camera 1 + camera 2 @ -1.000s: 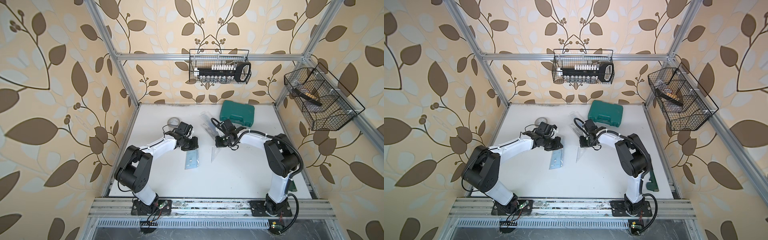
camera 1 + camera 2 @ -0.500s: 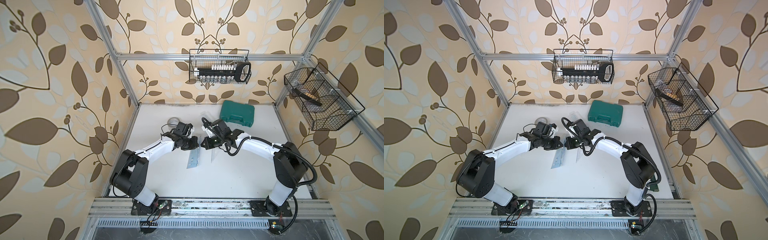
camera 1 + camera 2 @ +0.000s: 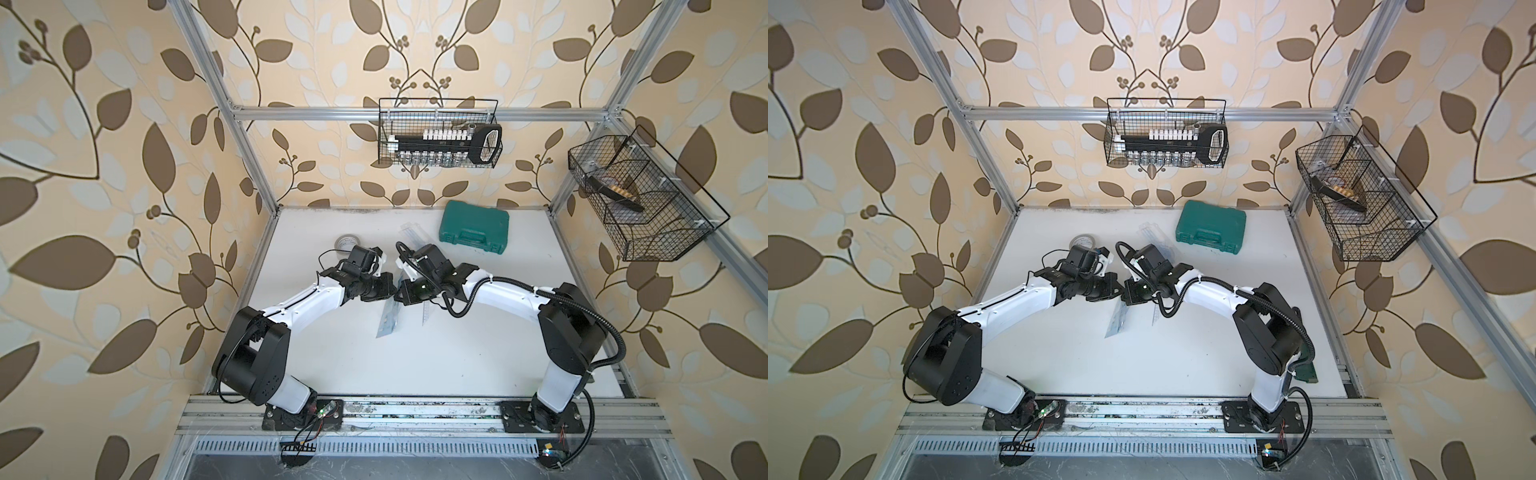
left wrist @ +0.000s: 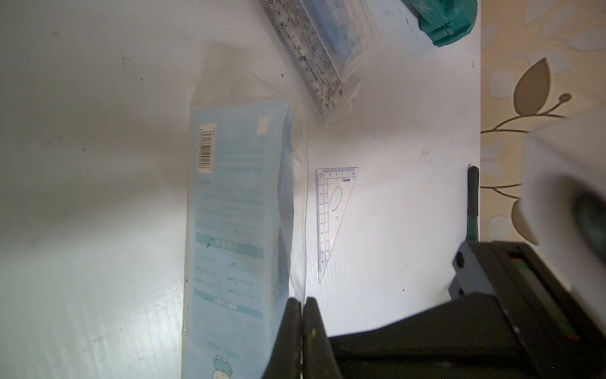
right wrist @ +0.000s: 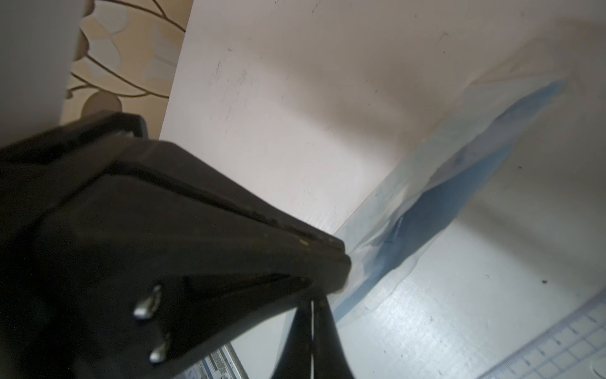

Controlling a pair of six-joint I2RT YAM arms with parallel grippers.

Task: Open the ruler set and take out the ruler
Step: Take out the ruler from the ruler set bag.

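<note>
Midway across the worktop (image 3: 457,365), the left jaws and right jaws meet tip to tip, each pressed together on the clear top edge of the ruler set pouch (image 3: 388,320). The pouch's blue card trails toward the front. Just beside it, a clear set square (image 4: 331,213) lies flat.
</note>
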